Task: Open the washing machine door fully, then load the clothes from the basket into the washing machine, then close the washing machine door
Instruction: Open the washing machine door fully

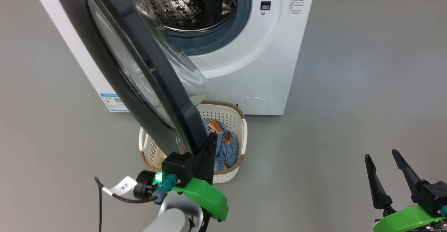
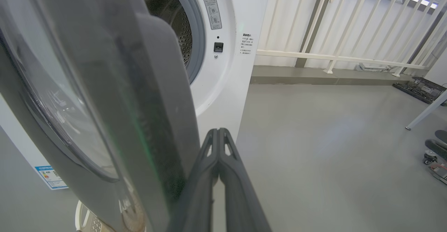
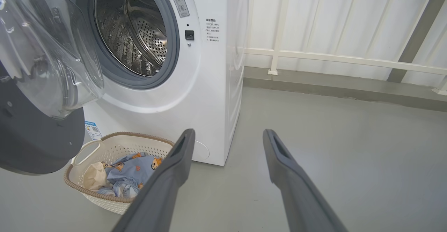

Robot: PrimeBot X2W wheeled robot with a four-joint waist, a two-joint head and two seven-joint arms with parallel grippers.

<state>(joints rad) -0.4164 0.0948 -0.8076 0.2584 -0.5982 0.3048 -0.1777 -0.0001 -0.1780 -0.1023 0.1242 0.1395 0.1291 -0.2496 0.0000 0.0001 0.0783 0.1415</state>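
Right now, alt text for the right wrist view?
The washing machine stands with its door swung open at left, steel drum exposed. Under the door, the basket on the floor holds the clothes. The right gripper, fingers spread apart, rises in the foreground.

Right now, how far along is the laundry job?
Done: the large round black-ringed glass door is swung out. In hand: the shut left gripper sits at its edge, probably to push it wider. Left: blue bear-print clothes lie in the cream perforated basket; the steel drum looks empty. The right gripper hangs open.
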